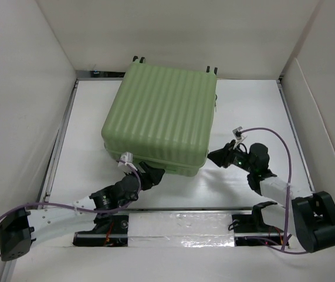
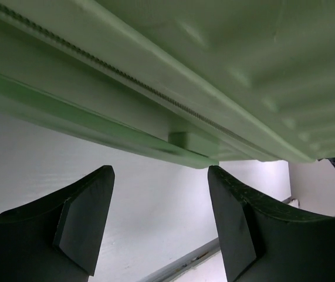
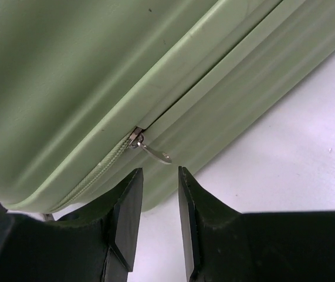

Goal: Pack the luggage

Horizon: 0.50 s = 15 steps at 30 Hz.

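The luggage (image 1: 161, 117) is a light green ribbed hard-shell suitcase lying closed on the white table, wheels at the far edge. My left gripper (image 1: 155, 174) is open and empty at its near edge, just under the shell rim (image 2: 173, 147). My right gripper (image 1: 215, 156) is at the near right corner, its jaws a narrow gap apart and empty. In the right wrist view the silver zipper pull (image 3: 152, 151) hangs from the zip seam just above my gripper (image 3: 160, 173), not between the fingers. The lining is hidden.
White walls enclose the table on the left, back and right. A metal rail (image 1: 58, 147) runs along the table's left edge. Purple cables (image 1: 273, 134) loop from both arms. A silver taped strip (image 1: 179, 226) lies between the arm bases.
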{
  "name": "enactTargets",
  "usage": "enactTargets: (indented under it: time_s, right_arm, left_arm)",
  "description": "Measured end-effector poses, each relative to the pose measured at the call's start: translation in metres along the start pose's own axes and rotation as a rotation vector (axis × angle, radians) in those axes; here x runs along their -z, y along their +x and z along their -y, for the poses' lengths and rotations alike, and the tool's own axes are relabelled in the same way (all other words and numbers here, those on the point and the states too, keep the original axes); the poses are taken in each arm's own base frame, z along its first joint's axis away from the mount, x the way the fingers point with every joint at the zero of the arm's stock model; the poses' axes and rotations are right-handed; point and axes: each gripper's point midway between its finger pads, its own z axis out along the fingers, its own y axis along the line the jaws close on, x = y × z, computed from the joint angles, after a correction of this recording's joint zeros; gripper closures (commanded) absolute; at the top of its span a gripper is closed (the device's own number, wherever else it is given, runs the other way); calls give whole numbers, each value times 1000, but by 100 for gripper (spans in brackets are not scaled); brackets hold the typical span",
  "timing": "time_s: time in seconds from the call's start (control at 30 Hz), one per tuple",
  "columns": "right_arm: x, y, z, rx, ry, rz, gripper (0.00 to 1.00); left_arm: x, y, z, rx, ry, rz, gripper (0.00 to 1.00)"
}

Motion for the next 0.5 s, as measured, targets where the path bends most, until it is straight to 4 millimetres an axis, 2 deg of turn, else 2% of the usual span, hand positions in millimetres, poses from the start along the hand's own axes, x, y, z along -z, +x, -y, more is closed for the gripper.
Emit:
enactTargets:
  time_s: [0.23, 0.5]
  right_arm:
    - [-7, 2, 8, 18, -1, -2, 60]
    - [-16, -6, 5, 89, -39, 13, 62]
  left_arm:
    - [-8, -9, -3, 34, 12, 7, 39]
    - [-10, 0, -2, 12, 35, -35, 43]
